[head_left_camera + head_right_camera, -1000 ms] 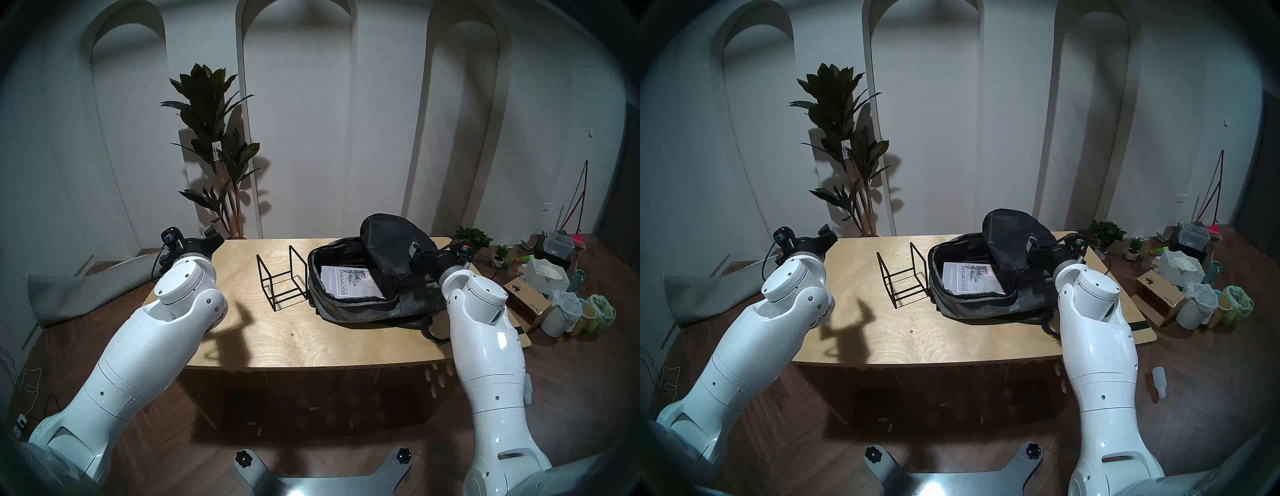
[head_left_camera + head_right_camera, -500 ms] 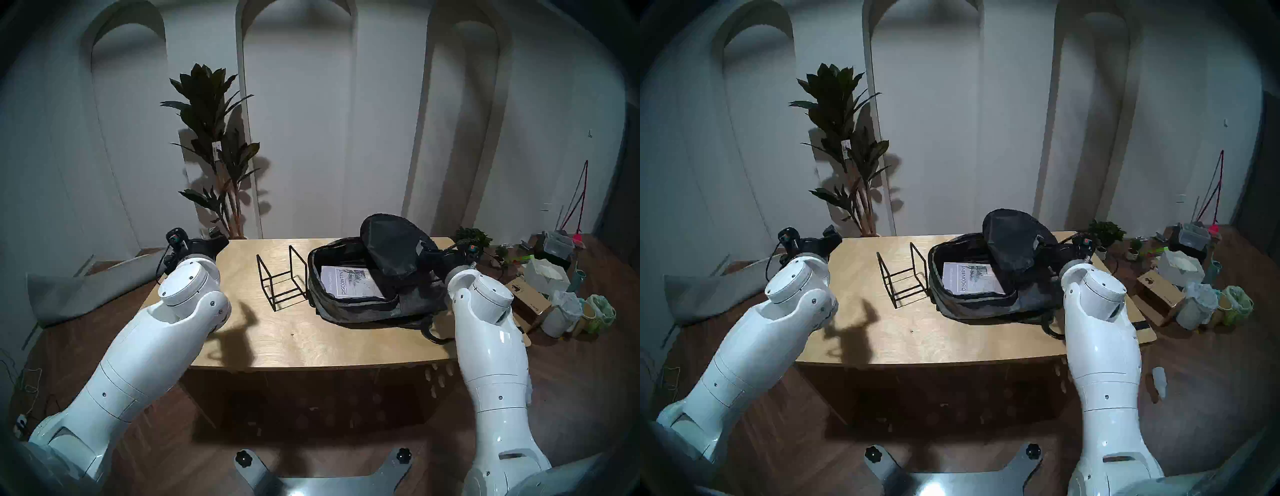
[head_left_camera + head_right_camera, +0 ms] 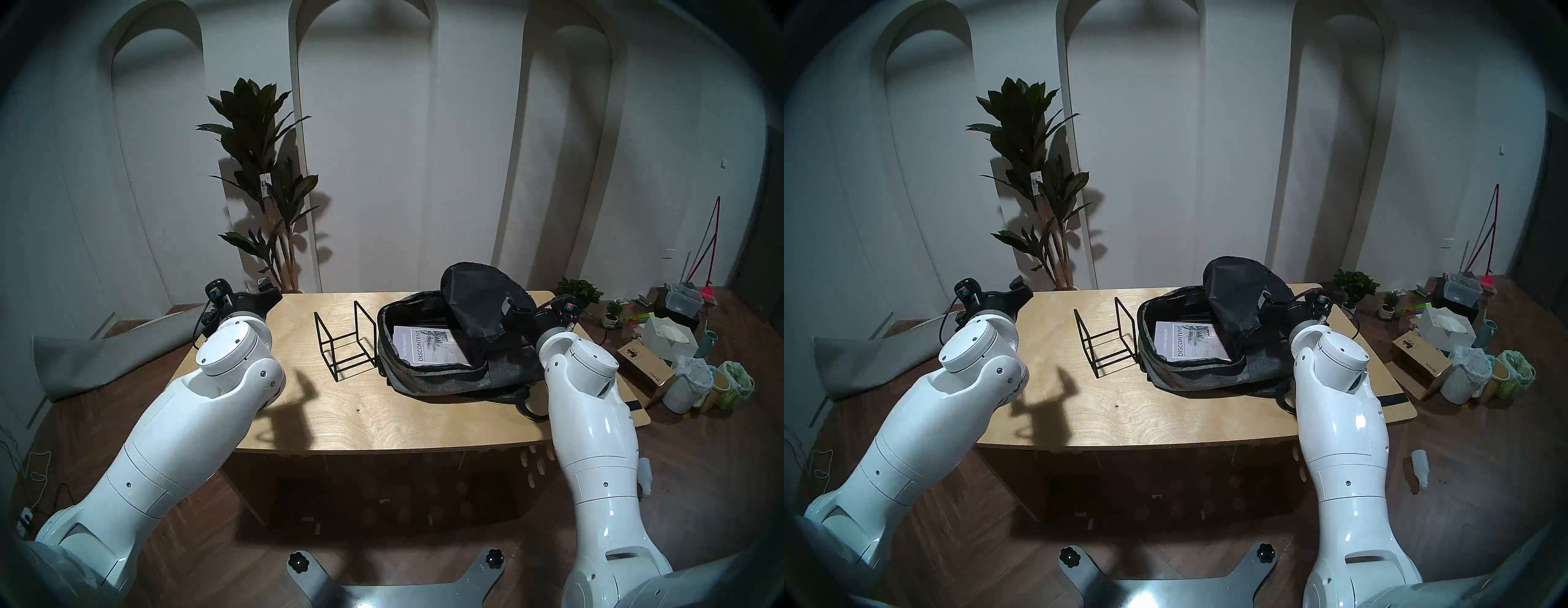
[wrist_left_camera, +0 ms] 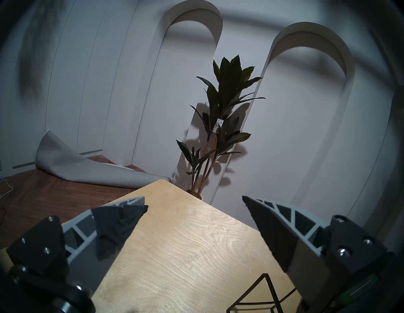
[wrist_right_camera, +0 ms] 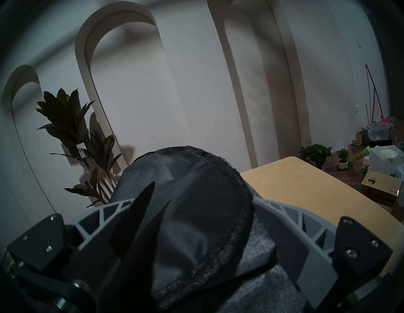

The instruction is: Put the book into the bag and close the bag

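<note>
The white book (image 3: 428, 346) with "DISCONTENT" on its cover lies flat, cover up, inside the open grey bag (image 3: 466, 380) on the right half of the table. The bag's black-lined flap (image 3: 475, 297) stands upright over the far right of the opening. My right gripper (image 3: 511, 310) is at the flap's right edge. In the right wrist view this gripper (image 5: 203, 192) is open, its fingers wide apart with the flap (image 5: 185, 218) lying between them. My left gripper (image 3: 269, 291) hangs open and empty over the table's far left corner, seen as the gripper (image 4: 194, 197) in its wrist view.
A black wire-frame stand (image 3: 345, 339) sits just left of the bag. The wooden table (image 3: 382, 416) is bare in front. A tall plant (image 3: 263, 170) stands behind the table. A cardboard box (image 3: 645, 363), bins and small pots clutter the floor to the right.
The left gripper has drifted slightly right along the table's far edge. The right wrist swung a little to the right and came back to the flap. Book, bag and flap have stayed put.
</note>
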You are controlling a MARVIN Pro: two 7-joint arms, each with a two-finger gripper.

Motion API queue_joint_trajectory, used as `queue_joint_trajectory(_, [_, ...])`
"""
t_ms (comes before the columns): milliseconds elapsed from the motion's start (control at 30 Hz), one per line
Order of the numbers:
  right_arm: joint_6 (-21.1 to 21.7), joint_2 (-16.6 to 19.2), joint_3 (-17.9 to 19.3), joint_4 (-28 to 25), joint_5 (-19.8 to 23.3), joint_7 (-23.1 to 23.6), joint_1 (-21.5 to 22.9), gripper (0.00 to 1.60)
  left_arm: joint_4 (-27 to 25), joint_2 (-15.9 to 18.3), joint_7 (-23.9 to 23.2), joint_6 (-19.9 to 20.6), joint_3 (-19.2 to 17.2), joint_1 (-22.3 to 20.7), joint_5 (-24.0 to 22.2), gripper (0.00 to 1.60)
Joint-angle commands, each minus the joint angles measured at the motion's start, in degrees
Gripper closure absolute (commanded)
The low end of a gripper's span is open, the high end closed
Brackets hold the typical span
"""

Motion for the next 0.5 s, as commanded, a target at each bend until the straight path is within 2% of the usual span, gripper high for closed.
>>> queue_joint_trajectory(0, [-1.10, -0.48, -0.36, -0.28, 0.32, 0.38, 1.69, 0.00, -1.12, 0.02, 0.29, 0.08, 0.02, -1.38, 1.05, 0.00])
queue_joint_trajectory(467, [-1.39, 0.02, -1.04, -0.38, 0.50, 0.83, 2.87, 0.00, -0.96, -0.31, 0.63, -0.46, 0.22, -1.86, 1.18, 0.00])
